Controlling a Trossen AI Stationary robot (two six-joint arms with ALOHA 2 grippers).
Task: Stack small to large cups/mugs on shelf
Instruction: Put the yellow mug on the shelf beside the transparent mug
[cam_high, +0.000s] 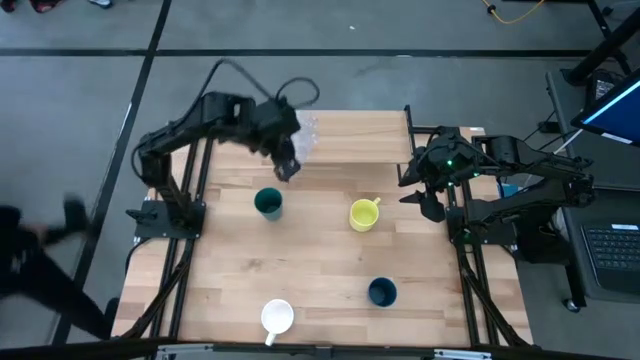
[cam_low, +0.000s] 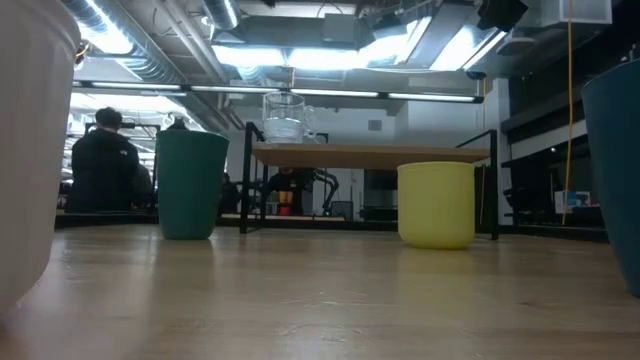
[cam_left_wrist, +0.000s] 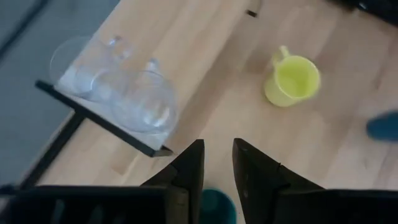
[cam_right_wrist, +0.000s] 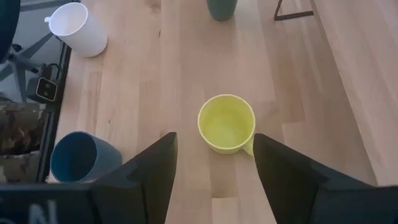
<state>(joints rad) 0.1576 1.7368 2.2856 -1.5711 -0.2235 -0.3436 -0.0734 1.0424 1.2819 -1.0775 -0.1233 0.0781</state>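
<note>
shelf (cam_high: 350, 128): far edge of the bench (cam_high: 320, 270), light wood top on black legs
clear cups (cam_left_wrist: 118, 93): both on the shelf at its left-arm end, touching or nested, can't tell which
left end effector (cam_high: 287, 166): just off the shelf's front edge, above the teal cup; fingers (cam_left_wrist: 189, 171) a narrow gap apart, nothing between them
teal cup (cam_high: 268, 204): on bench, just in front of shelf
yellow mug (cam_high: 363, 214): on bench in front of shelf, beside teal cup, upright
navy cup (cam_high: 382, 291): well in front of shelf, near-right
white mug (cam_high: 277, 317): bench near edge, farthest from shelf
right end effector (cam_high: 432, 195): at shelf's right end, off to the side; fingers wide, empty, yellow mug ahead of it
</note>
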